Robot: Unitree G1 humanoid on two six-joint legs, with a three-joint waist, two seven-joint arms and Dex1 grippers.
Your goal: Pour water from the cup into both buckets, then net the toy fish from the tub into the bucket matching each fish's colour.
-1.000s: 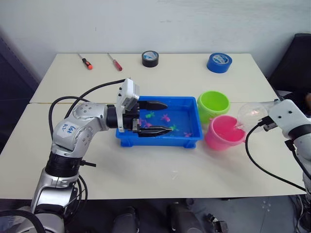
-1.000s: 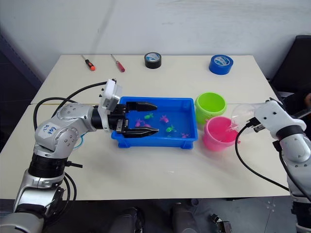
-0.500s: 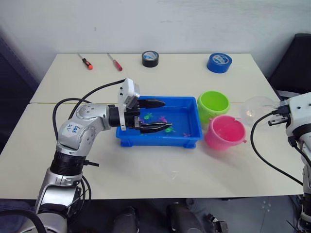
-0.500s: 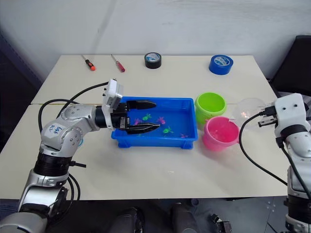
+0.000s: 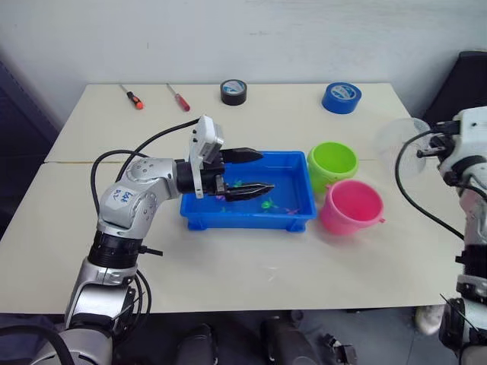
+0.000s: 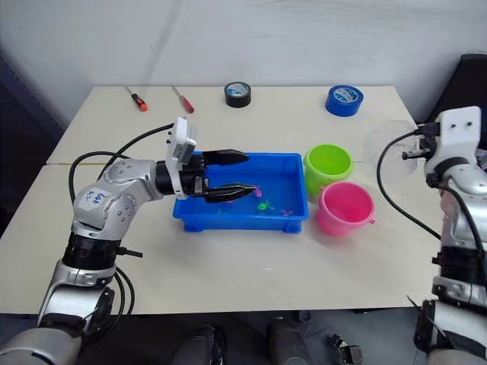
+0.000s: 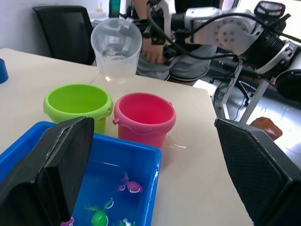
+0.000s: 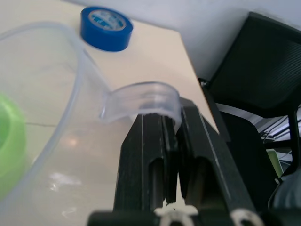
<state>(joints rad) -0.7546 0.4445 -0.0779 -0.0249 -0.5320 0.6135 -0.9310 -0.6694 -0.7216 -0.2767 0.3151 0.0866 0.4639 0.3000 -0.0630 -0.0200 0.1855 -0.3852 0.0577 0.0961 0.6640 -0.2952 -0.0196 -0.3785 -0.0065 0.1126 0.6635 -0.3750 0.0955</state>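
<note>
head eyes: high, looking down over the table (image 5: 304, 251), sharing it
left wrist: low over the tub (image 7: 136, 155)
right wrist: close on the cup (image 8: 42, 108)

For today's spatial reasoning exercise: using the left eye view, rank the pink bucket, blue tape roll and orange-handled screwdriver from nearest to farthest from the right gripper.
1. Blue tape roll, at the table's far edge, leftward of the right gripper.
2. Pink bucket, toward the table's near side.
3. Orange-handled screwdriver, far-left corner.

lab/office | black office chair (image 7: 66, 28) | plain white wall (image 5: 251, 38)
</note>
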